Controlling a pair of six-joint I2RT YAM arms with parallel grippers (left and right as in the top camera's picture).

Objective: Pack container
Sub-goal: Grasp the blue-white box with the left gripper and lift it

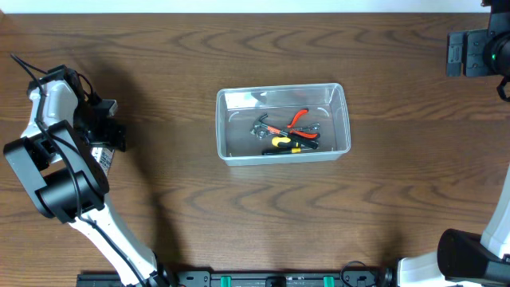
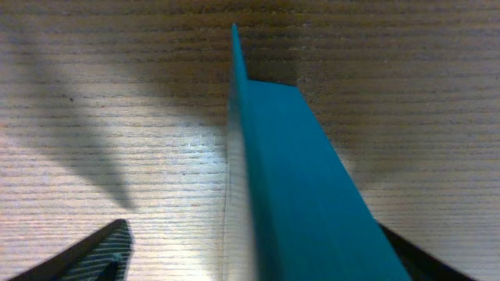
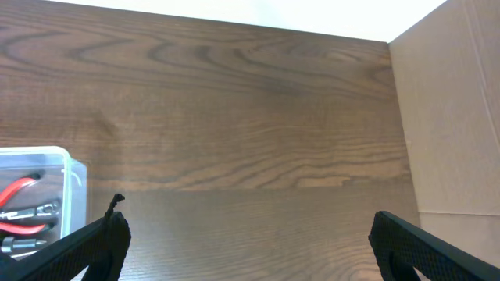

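Note:
The clear plastic container [image 1: 341, 119] stands at the table's middle. It holds red-handled pliers [image 1: 299, 118], a yellow-handled tool [image 1: 280, 142] and other small hand tools. Its corner also shows at the left edge of the right wrist view [image 3: 66, 165]. My left gripper [image 1: 110, 131] is far left of the container, and its fingers [image 2: 258, 250] are spread around a teal-blue box [image 2: 305, 179] that looks blurred. The left finger stands apart from the box. My right gripper [image 3: 250, 226] is wide open and empty above bare table, right of the container.
A white labelled piece [image 1: 102, 157] shows below the left gripper. A cardboard wall [image 3: 445, 117] stands at the right of the right wrist view. The right arm's dark parts [image 1: 476, 52] are at the top right.

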